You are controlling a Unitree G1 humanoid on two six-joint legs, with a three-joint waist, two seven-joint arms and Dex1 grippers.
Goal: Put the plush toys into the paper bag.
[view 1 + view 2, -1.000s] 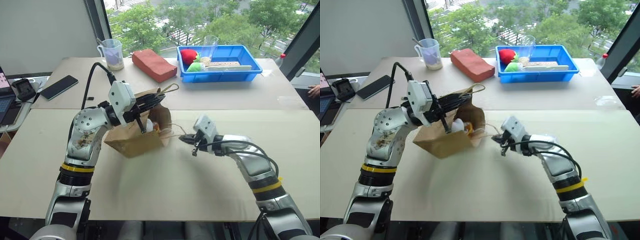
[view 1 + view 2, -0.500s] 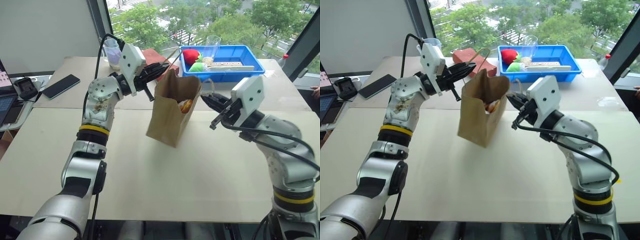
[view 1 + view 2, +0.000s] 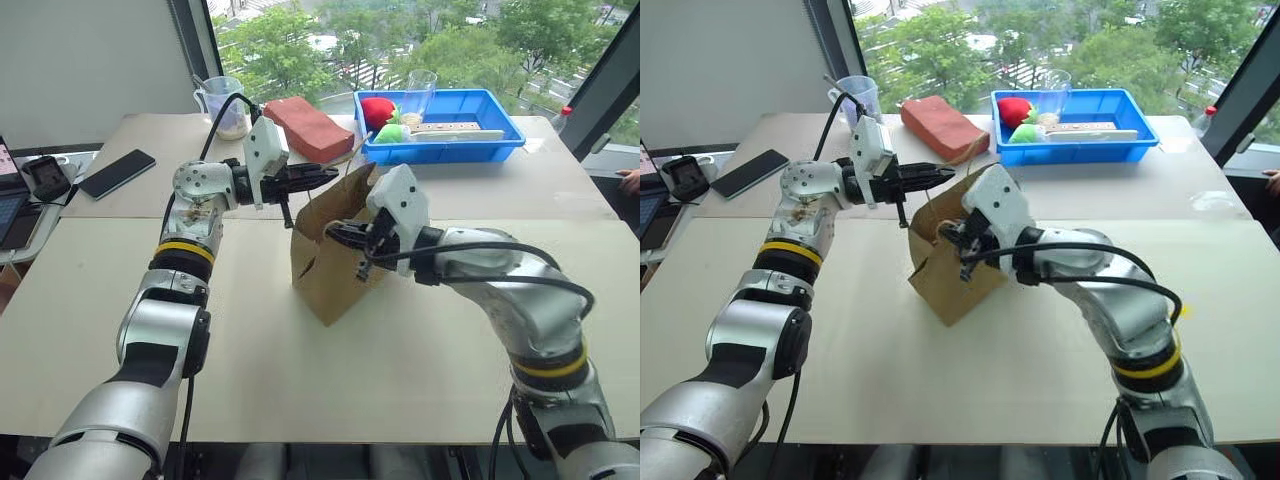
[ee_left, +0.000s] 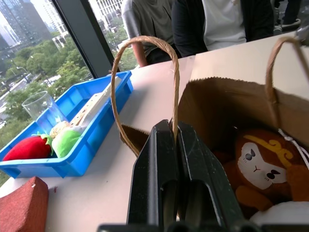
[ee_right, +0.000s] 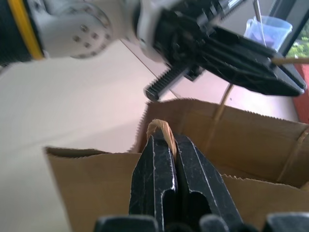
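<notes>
On the bench [image 3: 120, 330], the left hand [image 3: 328, 174] and right hand [image 3: 335, 233] are each pinching shut on a handle of the paper bag [image 3: 325, 275] holding the plush toys [image 4: 263, 164], risking tearing if pulled apart.

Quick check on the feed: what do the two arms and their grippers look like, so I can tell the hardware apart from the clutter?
Both arms are silver-grey metal with rounded joints, each ringed by a yellow-and-black band. A white boxy camera module sits at each wrist, with black cables looping along the arm. The left gripper and right gripper each have two long black fingers; a toothed rack shows beneath the left one.
</notes>
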